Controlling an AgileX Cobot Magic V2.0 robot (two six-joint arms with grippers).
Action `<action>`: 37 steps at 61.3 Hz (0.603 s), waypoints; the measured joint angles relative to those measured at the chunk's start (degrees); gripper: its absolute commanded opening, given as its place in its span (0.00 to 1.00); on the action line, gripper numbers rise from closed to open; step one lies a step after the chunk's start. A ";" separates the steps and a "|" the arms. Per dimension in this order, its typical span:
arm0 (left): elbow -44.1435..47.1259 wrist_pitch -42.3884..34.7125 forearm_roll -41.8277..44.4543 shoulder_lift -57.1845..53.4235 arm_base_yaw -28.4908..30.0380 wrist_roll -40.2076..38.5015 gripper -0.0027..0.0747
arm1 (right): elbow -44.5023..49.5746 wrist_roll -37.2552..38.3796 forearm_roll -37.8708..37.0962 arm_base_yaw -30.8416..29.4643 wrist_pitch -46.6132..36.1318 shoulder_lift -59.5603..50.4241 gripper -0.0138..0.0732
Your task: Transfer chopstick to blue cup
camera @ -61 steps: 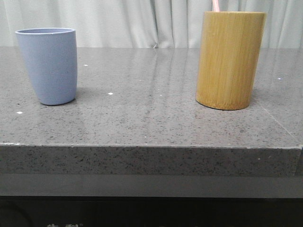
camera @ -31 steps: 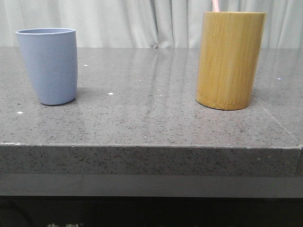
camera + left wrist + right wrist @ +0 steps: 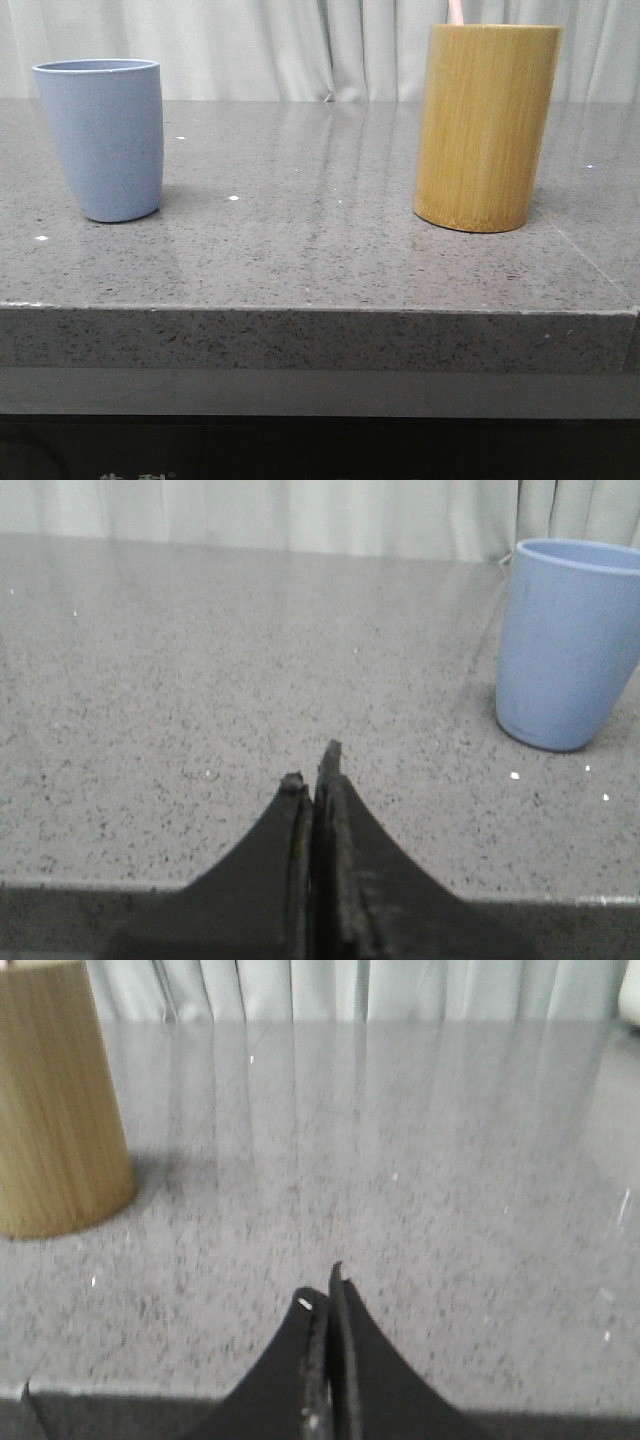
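Observation:
The blue cup (image 3: pixel 102 138) stands upright at the left of the grey stone table; it also shows in the left wrist view (image 3: pixel 565 645). A pale pink chopstick tip (image 3: pixel 455 11) sticks up out of the bamboo cylinder (image 3: pixel 486 127) at the right, which also shows in the right wrist view (image 3: pixel 55 1100). My left gripper (image 3: pixel 312 765) is shut and empty, low near the table's front edge, left of the blue cup. My right gripper (image 3: pixel 326 1288) is shut and empty, near the front edge, right of the bamboo cylinder. Neither gripper shows in the front view.
The grey speckled table (image 3: pixel 320 260) has a thick front edge (image 3: pixel 320 340). Pale curtains (image 3: pixel 300 45) hang behind it. A pale object's edge (image 3: pixel 630 995) shows at the far corner in the right wrist view.

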 measured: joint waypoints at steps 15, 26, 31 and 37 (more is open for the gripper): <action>0.00 -2.75 0.00 0.00 0.00 0.00 0.01 | -1.46 0.00 0.00 0.00 -2.47 0.00 0.07; -1.79 -7.68 -1.35 0.00 -0.07 0.00 0.01 | -12.12 0.00 0.00 0.00 7.27 0.27 0.07; -6.29 -4.03 -1.54 0.00 -0.12 0.00 0.01 | -17.55 0.00 0.00 0.00 12.68 2.79 0.07; -15.07 2.03 -1.40 2.52 -0.12 0.00 0.01 | -24.48 0.00 0.00 0.00 18.11 7.94 0.07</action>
